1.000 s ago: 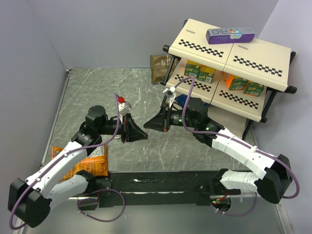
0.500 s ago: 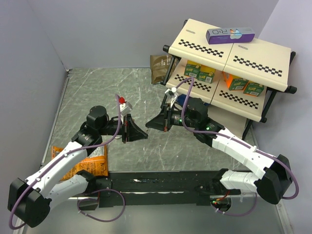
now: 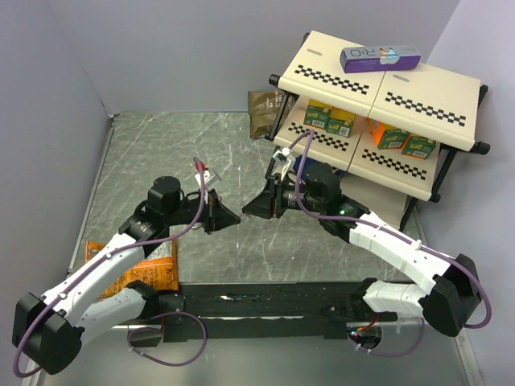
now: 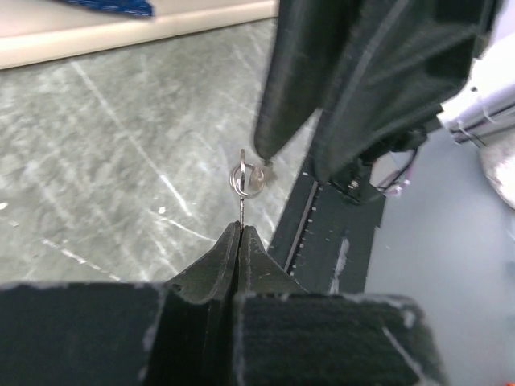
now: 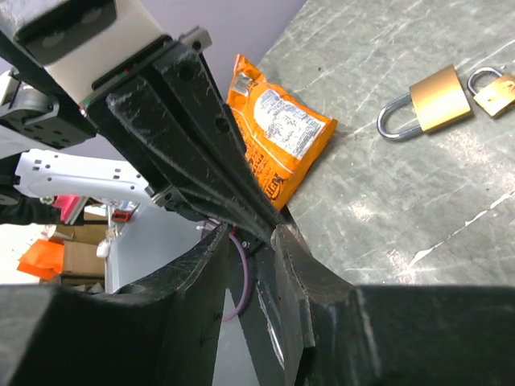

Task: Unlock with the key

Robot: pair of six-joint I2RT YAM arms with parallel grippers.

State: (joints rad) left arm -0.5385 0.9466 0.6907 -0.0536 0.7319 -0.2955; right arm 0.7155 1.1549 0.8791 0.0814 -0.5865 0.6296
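Silvery key (image 4: 242, 205) — left claw nearer.

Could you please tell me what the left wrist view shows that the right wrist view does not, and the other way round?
Only the left wrist view shows the key, edge-on with its wire ring, pinched in the left gripper. Only the right wrist view shows a large brass padlock, a small brass padlock and an orange snack bag on the table. Both show the marbled table and the two grippers tip to tip; the right gripper has its fingers apart.
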